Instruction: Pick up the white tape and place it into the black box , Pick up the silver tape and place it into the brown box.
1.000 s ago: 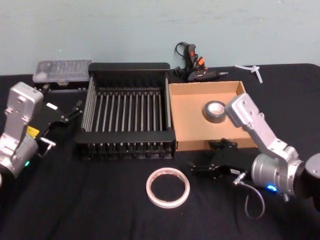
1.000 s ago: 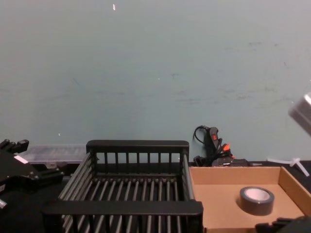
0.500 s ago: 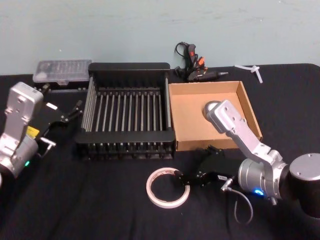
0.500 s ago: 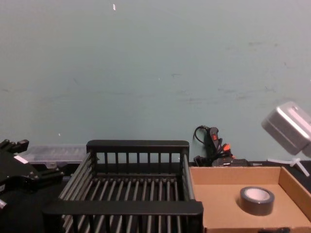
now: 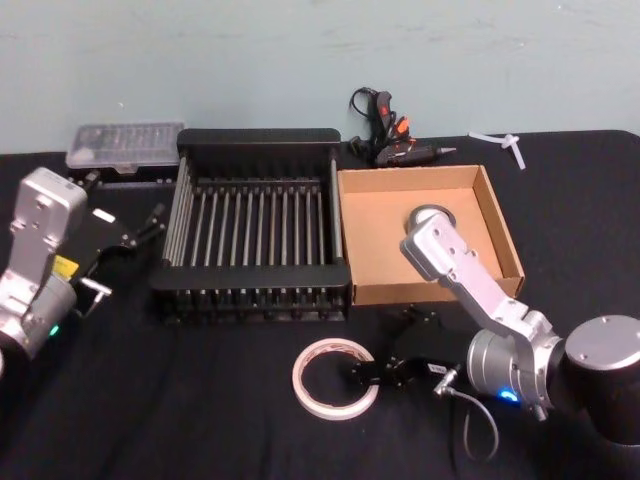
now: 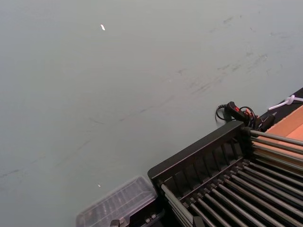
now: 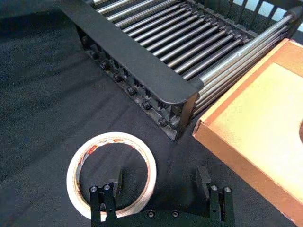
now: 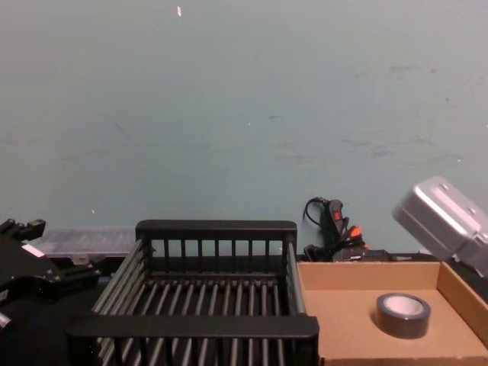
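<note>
Two arms, two boxes and two tape rolls on a black tabletop (image 5: 200,420), listed from the robot's left. Left gripper (image 5: 135,232): parked at the far left, just beside the crate's left wall, jaws apart and holding nothing. Behind it, against the wall, a clear plastic case (image 5: 125,143) lying flat. Black box (image 5: 252,232): slatted crate at centre-left, nothing lying on its bars. White tape (image 5: 336,376): wide thin ring with red print on the inner core, flat on the tabletop in front of the crate's near right corner, outside both boxes. Right gripper (image 7: 158,182): low over the tabletop at the ring's right side, jaws spread wide; in the right wrist view one finger (image 7: 115,181) stands inside the ring's hole and the other outside it, so they straddle the ring's band without closing on it. Brown box (image 5: 385,275): shallow cardboard tray touching the crate's right wall. Silver tape (image 8: 402,313): thick grey roll lying flat inside the brown box, towards its right half. Behind the boxes, a black and orange glue gun (image 5: 392,140) with its cord.
</note>
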